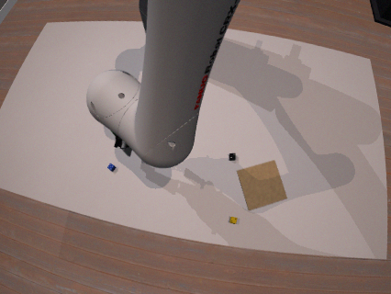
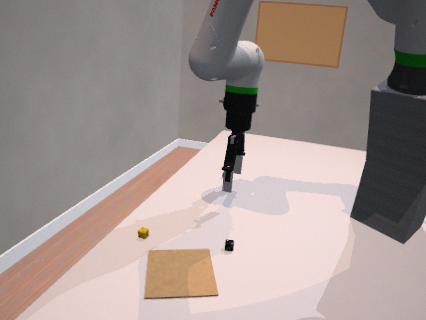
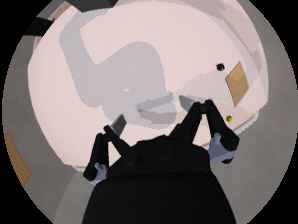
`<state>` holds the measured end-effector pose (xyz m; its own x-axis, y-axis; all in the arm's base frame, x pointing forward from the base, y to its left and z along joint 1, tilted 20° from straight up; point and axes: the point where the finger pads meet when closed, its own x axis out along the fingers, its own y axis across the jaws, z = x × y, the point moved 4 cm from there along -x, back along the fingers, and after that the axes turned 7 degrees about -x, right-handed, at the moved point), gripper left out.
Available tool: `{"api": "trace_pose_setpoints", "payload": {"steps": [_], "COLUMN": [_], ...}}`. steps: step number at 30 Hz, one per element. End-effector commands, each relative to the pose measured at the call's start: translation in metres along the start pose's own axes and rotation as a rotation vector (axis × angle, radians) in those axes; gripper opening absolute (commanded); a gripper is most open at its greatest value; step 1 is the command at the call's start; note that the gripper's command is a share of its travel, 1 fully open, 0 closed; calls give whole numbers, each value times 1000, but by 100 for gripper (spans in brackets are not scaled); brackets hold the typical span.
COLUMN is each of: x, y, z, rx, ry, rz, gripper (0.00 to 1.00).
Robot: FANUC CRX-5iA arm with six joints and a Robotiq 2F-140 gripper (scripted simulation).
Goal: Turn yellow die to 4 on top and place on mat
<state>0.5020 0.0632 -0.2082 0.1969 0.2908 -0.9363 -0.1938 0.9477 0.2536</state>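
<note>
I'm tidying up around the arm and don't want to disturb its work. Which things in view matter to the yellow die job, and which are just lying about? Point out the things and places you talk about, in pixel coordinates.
Part of the job:
- yellow die [image 1: 233,220] [image 2: 143,233] [image 3: 229,119]
- mat [image 1: 262,185] [image 2: 181,273] [image 3: 237,84]

Just lying about:
- black die [image 1: 232,157] [image 2: 229,245] [image 3: 220,67]
- blue die [image 1: 111,167]

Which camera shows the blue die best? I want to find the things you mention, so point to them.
The top view: the blue die [image 1: 111,167] sits there in plain sight, beside the gripper [image 1: 122,145] [image 2: 232,182] [image 3: 151,110]. The wrist view shows none of it, and the exterior view no clear sight of it.
</note>
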Motion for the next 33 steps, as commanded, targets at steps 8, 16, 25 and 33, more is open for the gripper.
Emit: {"api": "trace_pose_setpoints", "payload": {"steps": [8, 16, 25, 33], "x": [0, 1, 1, 1], "y": [95, 166, 211, 247], "z": [-12, -22, -29, -34], "rx": [2, 2, 2, 2], "ry": [1, 1, 1, 1], "rz": [-7, -7, -7, -7], "gripper": [100, 100, 100, 100]}}
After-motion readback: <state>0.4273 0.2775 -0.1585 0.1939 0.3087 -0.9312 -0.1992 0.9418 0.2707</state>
